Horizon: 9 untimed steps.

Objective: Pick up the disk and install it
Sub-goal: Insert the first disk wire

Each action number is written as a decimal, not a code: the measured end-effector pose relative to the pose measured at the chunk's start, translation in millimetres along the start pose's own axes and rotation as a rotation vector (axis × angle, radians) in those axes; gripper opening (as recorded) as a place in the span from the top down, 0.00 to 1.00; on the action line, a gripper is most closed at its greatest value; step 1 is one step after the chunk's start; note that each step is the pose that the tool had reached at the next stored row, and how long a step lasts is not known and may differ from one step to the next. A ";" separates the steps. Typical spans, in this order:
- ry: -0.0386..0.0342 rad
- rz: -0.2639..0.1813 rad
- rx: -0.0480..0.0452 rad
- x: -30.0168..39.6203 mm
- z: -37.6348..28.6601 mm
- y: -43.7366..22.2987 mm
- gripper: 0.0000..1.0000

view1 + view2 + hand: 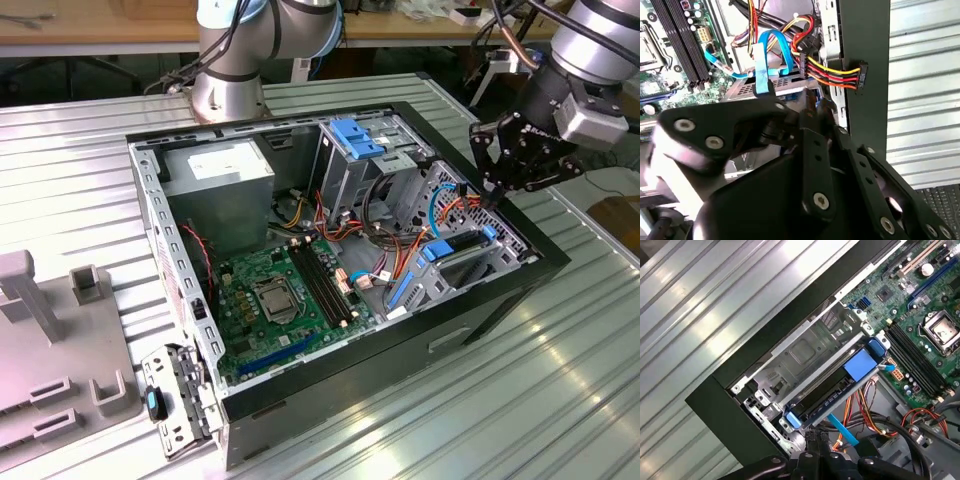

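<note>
At the exterior view's right, over the right-hand edge of the open computer case [400, 330], the gripper [490, 195] hangs tip-down with its fingers drawn together, closed on itself. The disk [462, 247] lies flat in the metal drive cage [465, 275] at the case's lower right corner. In the first wrist view the disk [832, 389] is seated in the cage, and the gripper [816, 440] is just beside its nearer blue end. In the second wrist view, red, yellow and orange power cables [830, 70] and a blue data cable [782, 47] run just past the gripper [807, 112]. The motherboard [280, 300] lies to the cage's left in the exterior view. The case stands on a ribbed metal table [560, 380].
</note>
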<state>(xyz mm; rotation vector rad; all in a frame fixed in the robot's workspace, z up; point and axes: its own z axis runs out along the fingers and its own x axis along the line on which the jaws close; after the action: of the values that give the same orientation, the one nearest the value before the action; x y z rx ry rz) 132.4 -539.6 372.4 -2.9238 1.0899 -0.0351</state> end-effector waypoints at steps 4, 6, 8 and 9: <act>0.0038 -0.069 -0.0049 -2.0 0.2 -4.5 0.52; 0.0021 -0.137 -0.0038 -1.7 0.2 -4.7 0.52; 0.0014 -0.168 -0.0033 -0.7 0.3 -5.5 0.52; 0.0009 -0.186 -0.0029 0.7 0.6 -6.7 0.52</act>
<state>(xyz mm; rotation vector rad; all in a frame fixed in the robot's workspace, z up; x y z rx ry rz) 137.3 -534.9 372.0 -3.0175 0.8146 -0.0378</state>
